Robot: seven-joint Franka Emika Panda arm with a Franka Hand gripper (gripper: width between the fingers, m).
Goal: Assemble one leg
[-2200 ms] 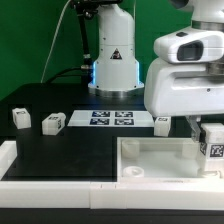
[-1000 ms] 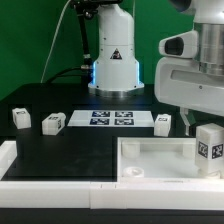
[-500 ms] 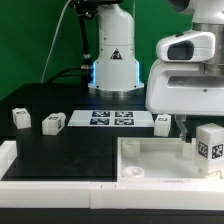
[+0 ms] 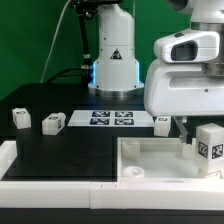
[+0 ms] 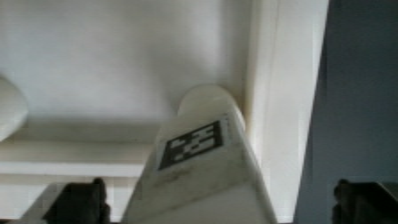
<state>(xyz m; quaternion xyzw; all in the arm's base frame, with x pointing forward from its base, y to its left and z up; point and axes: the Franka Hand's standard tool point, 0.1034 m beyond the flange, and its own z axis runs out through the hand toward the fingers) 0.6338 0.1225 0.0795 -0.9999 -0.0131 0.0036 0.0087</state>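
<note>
A leg (image 4: 209,143), a small white block with a square tag, stands upright in the near right corner of the large white tray-like part (image 4: 150,160). My gripper (image 4: 197,128) hangs over it at the exterior view's right. In the wrist view the leg (image 5: 199,145) stands between the two dark fingertips (image 5: 80,203) with a gap on each side, so my gripper (image 5: 222,208) is open around it and not touching. Three more legs (image 4: 21,117) (image 4: 53,122) (image 4: 162,122) lie on the black table.
The marker board (image 4: 110,119) lies flat at the back middle of the table, between the loose legs. The arm's base (image 4: 112,60) stands behind it. A white border (image 4: 40,170) runs along the table's front edge.
The hand turned one way, then turned back. The leg in the tray corner now shows more fully and has turned in place.
</note>
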